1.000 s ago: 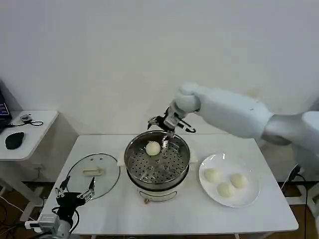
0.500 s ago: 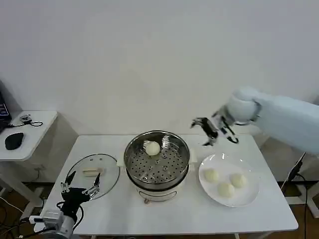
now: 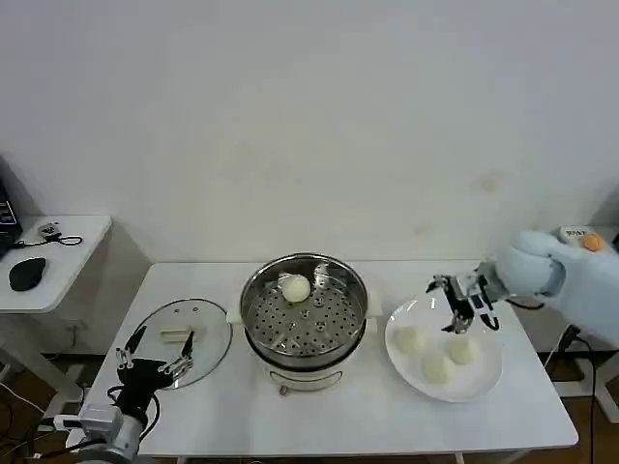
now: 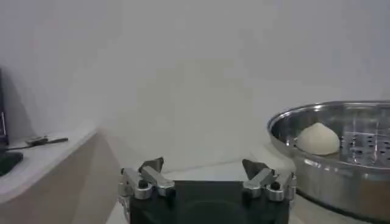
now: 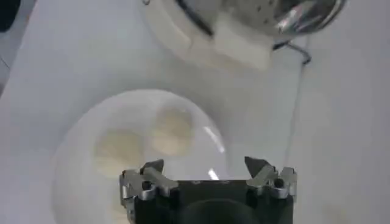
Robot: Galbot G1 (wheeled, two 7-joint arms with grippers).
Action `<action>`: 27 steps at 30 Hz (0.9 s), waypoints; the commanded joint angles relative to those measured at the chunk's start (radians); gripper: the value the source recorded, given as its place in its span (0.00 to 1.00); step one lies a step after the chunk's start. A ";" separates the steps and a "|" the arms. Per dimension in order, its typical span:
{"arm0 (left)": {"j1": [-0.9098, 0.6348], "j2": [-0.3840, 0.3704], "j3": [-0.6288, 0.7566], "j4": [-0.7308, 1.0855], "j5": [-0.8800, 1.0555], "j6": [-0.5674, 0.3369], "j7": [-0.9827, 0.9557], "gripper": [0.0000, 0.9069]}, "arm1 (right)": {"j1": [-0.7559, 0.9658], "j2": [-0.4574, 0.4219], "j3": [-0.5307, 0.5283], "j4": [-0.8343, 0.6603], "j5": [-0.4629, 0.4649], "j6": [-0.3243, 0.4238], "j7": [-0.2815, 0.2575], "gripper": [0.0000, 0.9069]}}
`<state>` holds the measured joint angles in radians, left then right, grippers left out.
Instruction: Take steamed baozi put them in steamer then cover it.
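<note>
Hovering right tool (image 3: 462,307) spread over plate (image 3: 484,385); baozi (image 4: 318,139) inside steamer (image 4: 341,176).

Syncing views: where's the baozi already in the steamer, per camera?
Head view: baozi on the perforated tray at the steamer's back left.
Left wrist view: same baozi inside the rim, beyond the open left gripper.
Right wrist view: not in it.
Shared landmark: the steamer.

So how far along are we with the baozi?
One baozi already sits in the steamer. The right gripper, open and empty, hovers over the plate holding the other three baozi. The cover lies on the table near the idle, open left gripper.
</note>
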<state>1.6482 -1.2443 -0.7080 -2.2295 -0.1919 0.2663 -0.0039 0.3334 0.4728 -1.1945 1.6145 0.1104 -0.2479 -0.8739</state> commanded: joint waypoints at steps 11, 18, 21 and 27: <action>0.026 0.005 -0.058 -0.019 0.014 -0.004 0.004 1.00 | -0.253 0.182 0.142 -0.206 -0.041 -0.052 0.004 1.00; 0.027 0.006 -0.060 -0.024 0.019 -0.004 0.004 1.00 | -0.254 0.234 0.148 -0.246 -0.040 -0.049 -0.002 0.98; 0.024 0.005 -0.064 -0.019 0.018 -0.004 0.004 1.00 | -0.259 0.243 0.146 -0.260 -0.043 -0.053 0.001 0.93; 0.018 0.006 -0.060 -0.012 0.019 -0.003 0.004 1.00 | -0.268 0.243 0.145 -0.268 -0.060 -0.062 -0.006 0.89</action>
<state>1.6688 -1.2412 -0.7680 -2.2466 -0.1742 0.2634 -0.0002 0.0871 0.6812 -1.0622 1.3798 0.0609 -0.3009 -0.8785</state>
